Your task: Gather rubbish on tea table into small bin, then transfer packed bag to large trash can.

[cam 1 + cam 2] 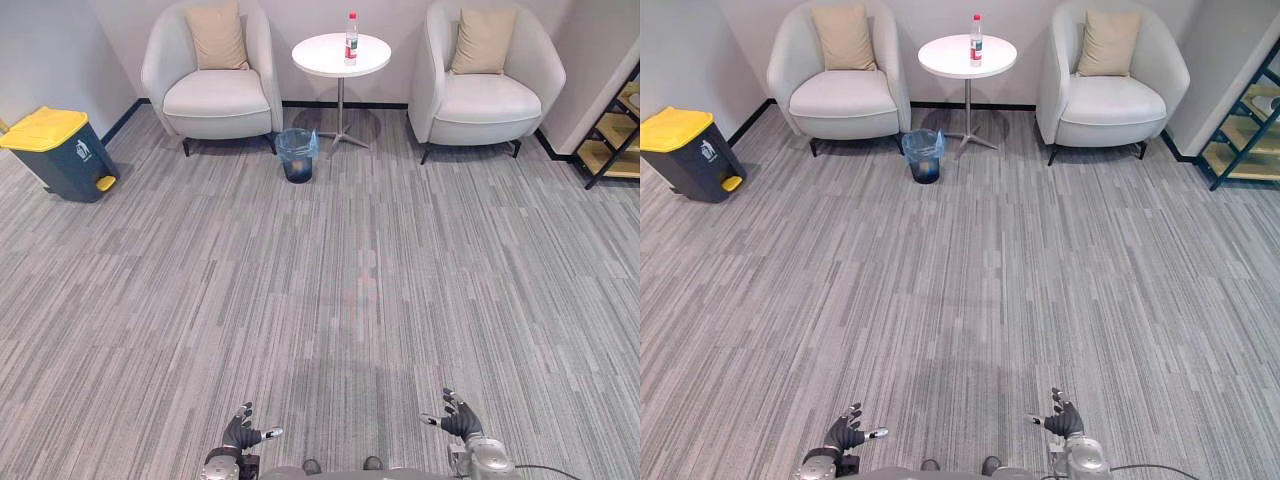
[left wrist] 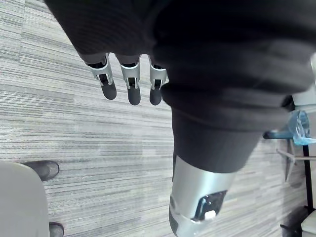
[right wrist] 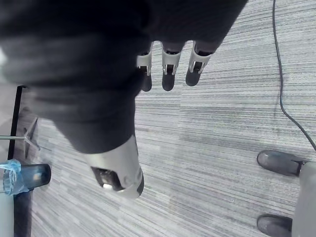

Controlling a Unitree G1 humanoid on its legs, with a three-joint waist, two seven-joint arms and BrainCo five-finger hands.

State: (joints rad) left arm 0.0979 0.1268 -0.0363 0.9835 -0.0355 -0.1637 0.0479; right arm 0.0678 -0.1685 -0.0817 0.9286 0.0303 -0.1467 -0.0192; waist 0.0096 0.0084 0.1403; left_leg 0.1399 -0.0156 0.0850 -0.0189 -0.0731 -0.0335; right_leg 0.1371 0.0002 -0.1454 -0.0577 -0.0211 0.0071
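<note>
Matt carpet point(image 1: 350, 280) — smooth table point(image 1: 322, 58).

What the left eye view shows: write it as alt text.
A bottle stands on a round white tea table between two armchairs, a small bin on the carpet beside it. A yellow-lidded trash can stands far left; the left hand and right hand hang open, empty.
</note>
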